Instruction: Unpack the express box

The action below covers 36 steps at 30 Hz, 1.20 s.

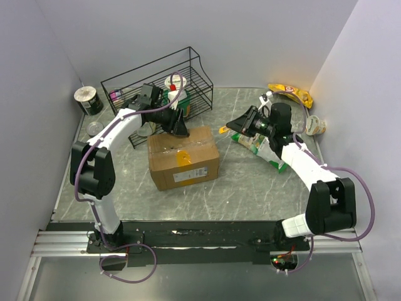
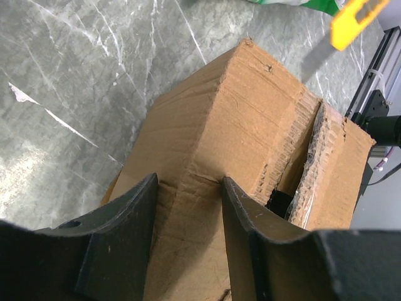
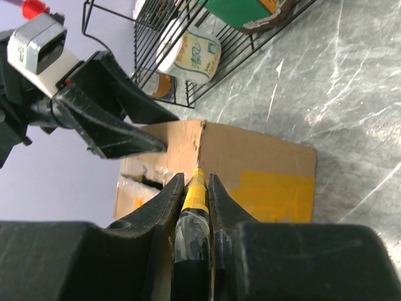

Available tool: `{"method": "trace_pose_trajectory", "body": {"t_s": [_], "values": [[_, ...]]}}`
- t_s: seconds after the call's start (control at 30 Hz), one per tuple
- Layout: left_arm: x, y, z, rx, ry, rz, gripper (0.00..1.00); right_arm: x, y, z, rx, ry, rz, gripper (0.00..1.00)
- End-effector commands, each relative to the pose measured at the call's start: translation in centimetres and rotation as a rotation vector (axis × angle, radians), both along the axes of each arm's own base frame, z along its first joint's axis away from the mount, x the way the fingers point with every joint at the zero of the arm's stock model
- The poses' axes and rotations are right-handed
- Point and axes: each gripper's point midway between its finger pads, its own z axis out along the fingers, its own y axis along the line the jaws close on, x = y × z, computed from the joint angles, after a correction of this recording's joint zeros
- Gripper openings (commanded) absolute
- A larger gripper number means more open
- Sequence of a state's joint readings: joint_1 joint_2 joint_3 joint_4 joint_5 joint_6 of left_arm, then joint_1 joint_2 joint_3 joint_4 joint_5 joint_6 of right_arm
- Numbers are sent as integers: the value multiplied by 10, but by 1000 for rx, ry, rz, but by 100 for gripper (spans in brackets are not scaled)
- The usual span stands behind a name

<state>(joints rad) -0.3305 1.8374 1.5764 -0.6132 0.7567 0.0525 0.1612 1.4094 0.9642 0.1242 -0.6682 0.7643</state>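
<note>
Express box: stands at the centre of the worktop, just in front of the wire rack and between the two arms, with the yellow-orange label on its top face.
Top seam: parted along part of its length, showing ragged corrugated edges and a dark gap. The flaps are not yet raised.
Left claw: at the far edge of the box top, jaws partly apart, with cardboard showing between them. It has hold of the box there.
Right claw: closed on the yellow cutter. The cutter tip points at the right end of the box and is apart from it in the overhead view.
Step in hand (judged): gripping the box's far edge in order to steady it for cutting.
Risk, missed grip: the jaws close on flat board. Cause: the fingertips slide off the far edge, and the box is not steadied.
Risk, box shifts: the carton rises or skids toward the rack. Cause: uncut tape drags on the cutter while it is cut.
Risk, collision: the cutter meets the left claw. Cause: both work near the same top face.
Risk, damaged contents: the cutter tip enters the gap too deep. Cause: what lies under the seam is hidden.
</note>
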Motion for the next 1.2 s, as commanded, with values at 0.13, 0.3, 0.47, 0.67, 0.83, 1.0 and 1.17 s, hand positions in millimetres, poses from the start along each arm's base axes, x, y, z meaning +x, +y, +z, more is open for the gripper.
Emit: {"method": "trace_pose_trajectory", "body": {"t_s": [0.13, 0.3, 0.47, 0.67, 0.83, 1.0, 1.17], "values": [[12, 4, -16, 53, -7, 41, 38, -16, 0, 23, -10, -68, 22, 0], [14, 4, -16, 56, -12, 48, 36, -23, -1, 22, -15, -60, 22, 0], [14, 3, -15, 48, -12, 41, 35, -18, -10, 25, -28, -86, -23, 0], [14, 3, -15, 48, -14, 44, 34, 6, -19, 40, -11, -174, -124, 0], [13, 4, -13, 51, -14, 51, 33, 16, -12, 41, -1, -159, -124, 0], [15, 4, -13, 53, -16, 57, 33, 16, -5, 29, -2, -117, -109, 0], [15, 4, -12, 49, -18, 59, 33, 16, 1, 23, 25, -77, -100, 0]]}}
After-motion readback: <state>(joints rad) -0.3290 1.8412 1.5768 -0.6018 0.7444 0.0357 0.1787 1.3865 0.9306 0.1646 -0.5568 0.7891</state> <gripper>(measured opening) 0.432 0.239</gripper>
